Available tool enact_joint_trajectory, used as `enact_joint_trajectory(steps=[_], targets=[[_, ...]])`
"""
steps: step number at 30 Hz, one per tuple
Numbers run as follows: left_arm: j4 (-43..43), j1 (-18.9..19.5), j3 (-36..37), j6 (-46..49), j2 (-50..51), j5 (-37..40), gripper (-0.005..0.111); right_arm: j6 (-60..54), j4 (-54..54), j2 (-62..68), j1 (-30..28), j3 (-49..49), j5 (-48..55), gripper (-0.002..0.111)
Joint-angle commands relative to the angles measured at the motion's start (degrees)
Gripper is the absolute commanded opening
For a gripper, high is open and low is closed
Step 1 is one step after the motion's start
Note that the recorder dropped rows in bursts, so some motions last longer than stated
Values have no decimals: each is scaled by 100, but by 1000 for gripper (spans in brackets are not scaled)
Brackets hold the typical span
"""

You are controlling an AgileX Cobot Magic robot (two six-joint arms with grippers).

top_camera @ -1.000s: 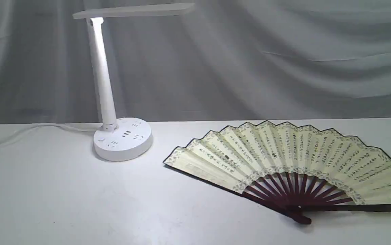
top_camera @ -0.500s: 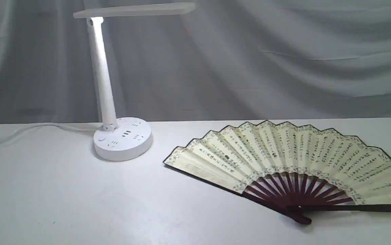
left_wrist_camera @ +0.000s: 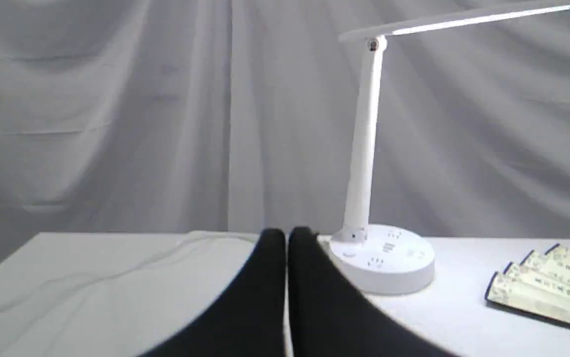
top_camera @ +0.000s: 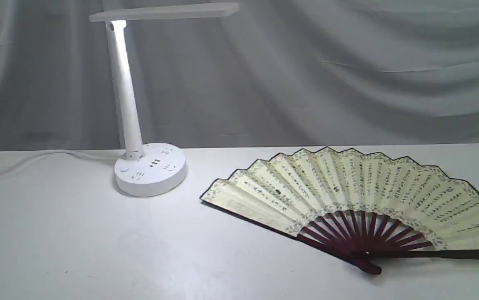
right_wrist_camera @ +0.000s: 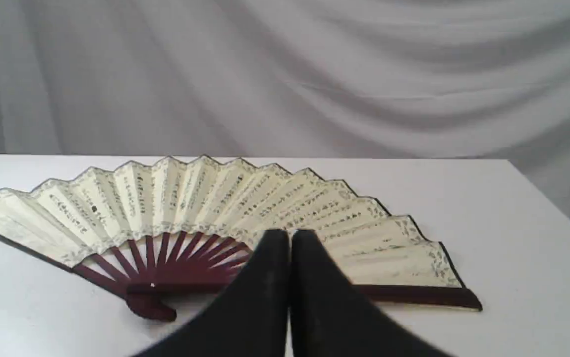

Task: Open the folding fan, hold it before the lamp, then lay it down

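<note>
The folding fan (top_camera: 348, 187) lies fully spread and flat on the white table at the right, cream leaf with black script, maroon ribs meeting at the pivot near the front. It also shows in the right wrist view as the folding fan (right_wrist_camera: 186, 203); a corner of the folding fan (left_wrist_camera: 547, 292) shows in the left wrist view. The white lamp (top_camera: 148, 166) stands at the back left, bar head lit; the left wrist view shows the lamp (left_wrist_camera: 364, 148) too. My left gripper (left_wrist_camera: 287, 238) and right gripper (right_wrist_camera: 290, 237) are shut, hold nothing and stay back from both things. Neither gripper shows in the exterior view.
A grey cloth backdrop (top_camera: 306, 75) hangs behind the table. The lamp's white cable (top_camera: 35, 160) trails along the table (top_camera: 77, 241) to the far left. In the right wrist view the table's right edge (right_wrist_camera: 552, 208) lies beyond the fan.
</note>
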Motion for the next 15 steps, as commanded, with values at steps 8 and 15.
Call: enact_joint_trajectory(steps=[8,15], targets=[[-243,-32,498,-58,-20,346,0,25,24,-25,5,820,-565,0],[-243,-32,498,-58,-20,406,0,-9,27,-25,5,820,-561,0]])
